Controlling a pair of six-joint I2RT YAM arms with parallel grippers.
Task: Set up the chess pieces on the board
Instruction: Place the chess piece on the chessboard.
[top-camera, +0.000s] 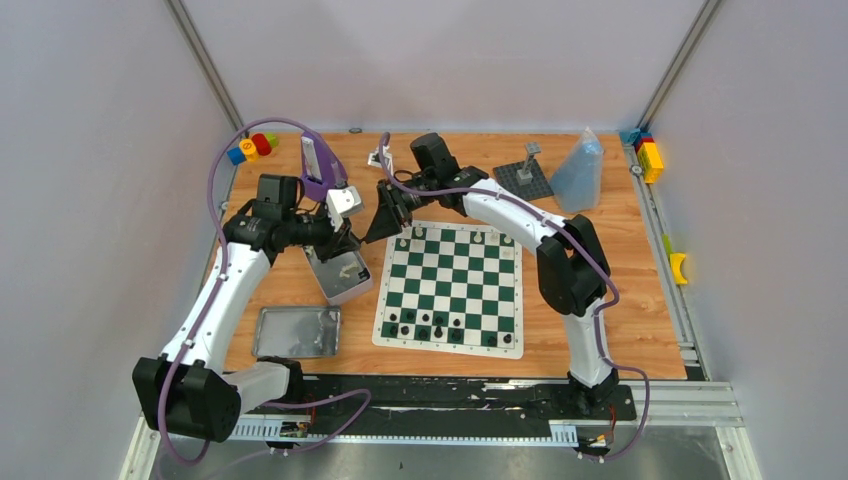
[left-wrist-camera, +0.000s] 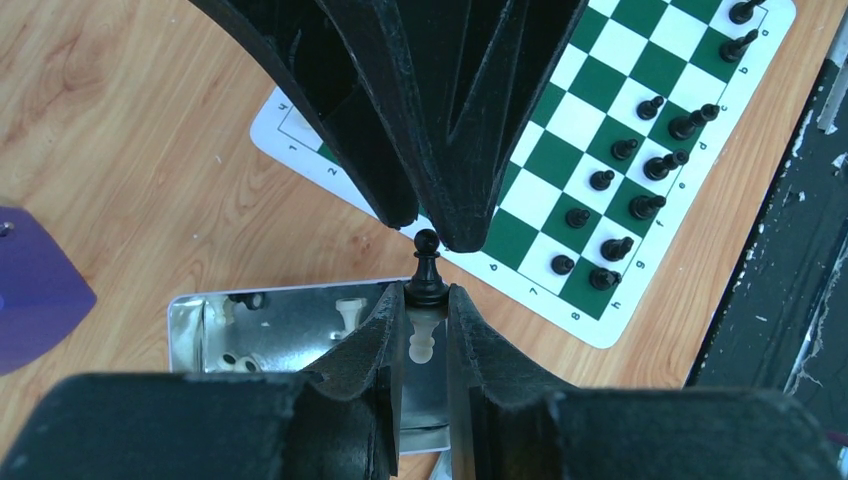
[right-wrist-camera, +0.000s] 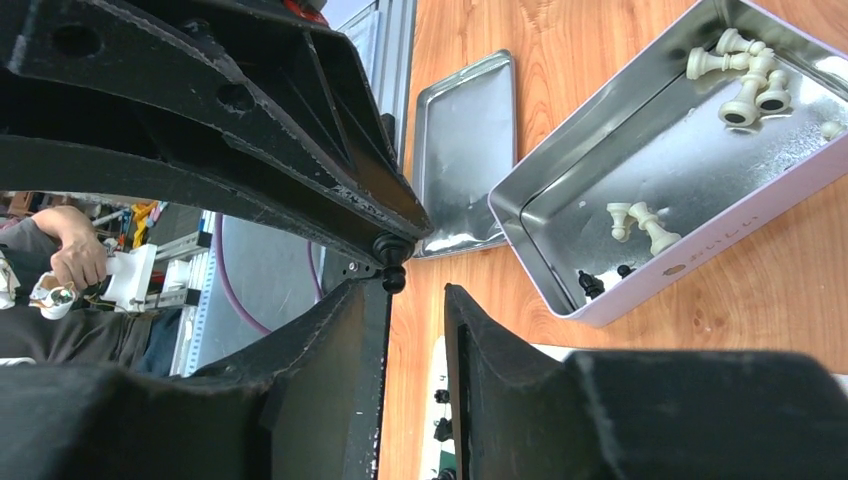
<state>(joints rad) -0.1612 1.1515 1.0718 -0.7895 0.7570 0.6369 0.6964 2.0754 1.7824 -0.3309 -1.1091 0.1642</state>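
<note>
Tiny, glossy black, round-headed with a flared foot: one of the chess pieces, a black pawn (left-wrist-camera: 427, 268), upright at the centre of the left wrist view. Pinched by the foot in the left gripper (left-wrist-camera: 427, 300), jaws narrow. Poised over the far rim of the open tin (left-wrist-camera: 290, 330), left of the board (left-wrist-camera: 575, 110). At its head, the right gripper (right-wrist-camera: 415, 295), tips slightly parted, the head between them. Along the board's right side there, two rows of black pieces.
</note>
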